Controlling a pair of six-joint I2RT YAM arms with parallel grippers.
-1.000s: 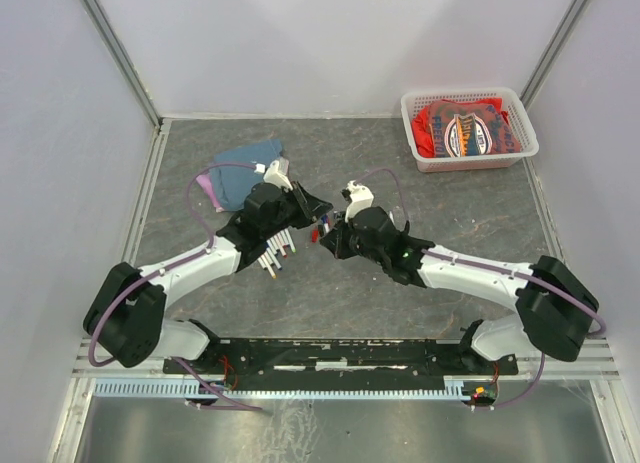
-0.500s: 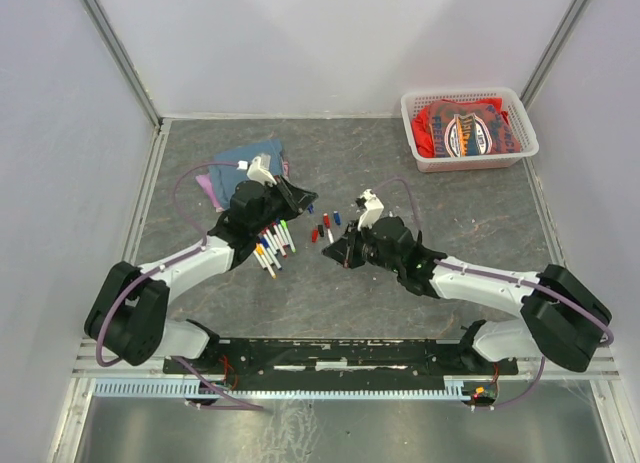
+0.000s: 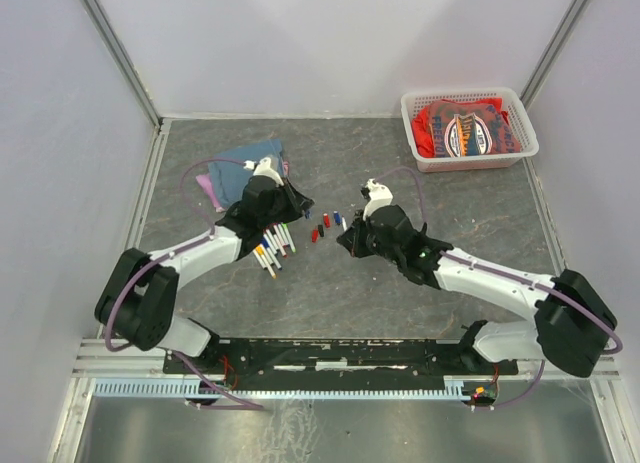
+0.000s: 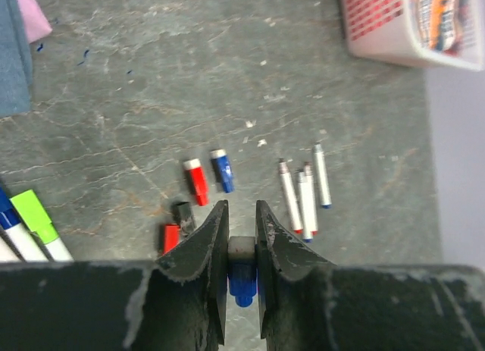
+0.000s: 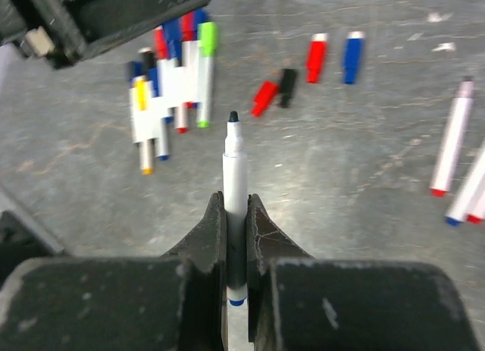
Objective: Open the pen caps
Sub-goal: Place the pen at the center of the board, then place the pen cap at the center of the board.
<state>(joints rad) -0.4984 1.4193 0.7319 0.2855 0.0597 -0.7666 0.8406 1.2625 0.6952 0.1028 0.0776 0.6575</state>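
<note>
I am pinching a blue cap (image 4: 241,281) between the fingers of my left pincer (image 4: 241,218), which are pressing on it from both sides. I am holding it over the desk (image 4: 227,78), close to four loose caps. Just beyond the pincer a red cap (image 4: 196,181) and a second blue cap (image 4: 222,170) are lying side by side. Nearer to me, a black cap (image 4: 183,214) is lying beside a second red cap (image 4: 171,237).

My right pincer (image 5: 236,207) is gripping a white pen (image 5: 235,169) around its barrel, and the pen's bare dark tip is pointing away from my wrist towards those caps. Four uncapped pens (image 4: 305,195) are lying together to the right of the loose caps.

To the left, a bundle of capped pens (image 3: 272,245) is lying by my left arm, with a green-capped pen (image 5: 205,48) at its edge. A blue cloth (image 3: 245,173) is lying behind the bundle. A basket (image 3: 475,163) is standing well apart in the far right corner.
</note>
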